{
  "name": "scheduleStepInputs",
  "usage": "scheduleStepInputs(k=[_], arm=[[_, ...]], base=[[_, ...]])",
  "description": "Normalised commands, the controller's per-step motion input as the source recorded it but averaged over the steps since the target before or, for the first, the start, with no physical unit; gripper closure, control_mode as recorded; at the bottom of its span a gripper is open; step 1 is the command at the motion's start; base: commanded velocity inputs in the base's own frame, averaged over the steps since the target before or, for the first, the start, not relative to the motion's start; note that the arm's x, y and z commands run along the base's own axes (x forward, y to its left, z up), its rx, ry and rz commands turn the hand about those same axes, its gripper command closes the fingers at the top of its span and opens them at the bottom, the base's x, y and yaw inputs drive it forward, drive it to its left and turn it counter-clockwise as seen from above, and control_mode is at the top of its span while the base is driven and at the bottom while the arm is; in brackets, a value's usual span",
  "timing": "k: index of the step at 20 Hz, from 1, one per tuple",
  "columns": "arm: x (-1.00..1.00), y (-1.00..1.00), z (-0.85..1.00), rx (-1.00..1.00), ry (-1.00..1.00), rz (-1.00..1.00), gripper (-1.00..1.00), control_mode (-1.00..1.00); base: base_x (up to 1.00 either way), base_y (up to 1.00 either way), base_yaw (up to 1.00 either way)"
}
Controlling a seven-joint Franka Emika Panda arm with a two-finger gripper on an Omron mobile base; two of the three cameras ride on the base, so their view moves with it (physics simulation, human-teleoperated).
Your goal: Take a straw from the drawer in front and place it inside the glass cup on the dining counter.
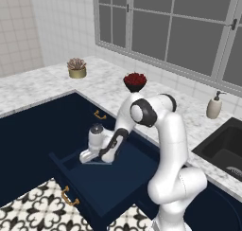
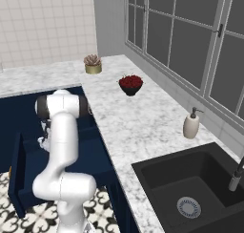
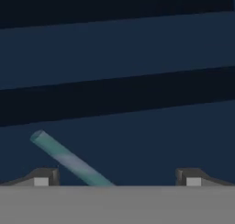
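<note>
The navy drawer (image 1: 111, 190) is pulled out under the worktop, its brass bar handle (image 1: 69, 197) facing the tiled floor; its side wall (image 2: 18, 179) also shows in the right base view. My gripper (image 1: 89, 158) reaches down into the drawer's back left part. In the hand view the gripper (image 3: 117, 177) is open, its fingertips (image 3: 43, 176) far apart. A pale teal straw (image 3: 69, 159) lies slanted on the drawer bottom between them, nearer the left tip, with its lower end hidden. The glass cup and the dining counter are out of view.
The marble worktop (image 1: 108, 95) runs behind the drawer, bearing a small plant pot (image 1: 77, 68), a dark bowl of red fruit (image 1: 135, 81) and a soap dispenser (image 1: 214, 105). A black sink (image 1: 224, 149) lies to the right. Another drawer handle (image 1: 99, 115) sits just behind my arm.
</note>
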Motion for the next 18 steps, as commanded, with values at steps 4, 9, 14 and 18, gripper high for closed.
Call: scheduleStepInputs(k=[4,9,14,18], arm=[[0.19,0.01,0.03,-0.16,0.1,0.02,-1.0,-1.0],[-0.02,0.0,-0.07,-0.04,0.11,0.03,-1.0,-1.0],[-0.5,0.0,0.0,0.0,0.0,0.1,-1.0,-1.0],[-0.42,0.0,0.0,0.01,0.0,0.14,-1.0,-1.0]], base=[[0.0,0.0,0.0],[0.0,0.0,0.0],[0.0,0.0,0.0],[0.0,0.0,0.0]])
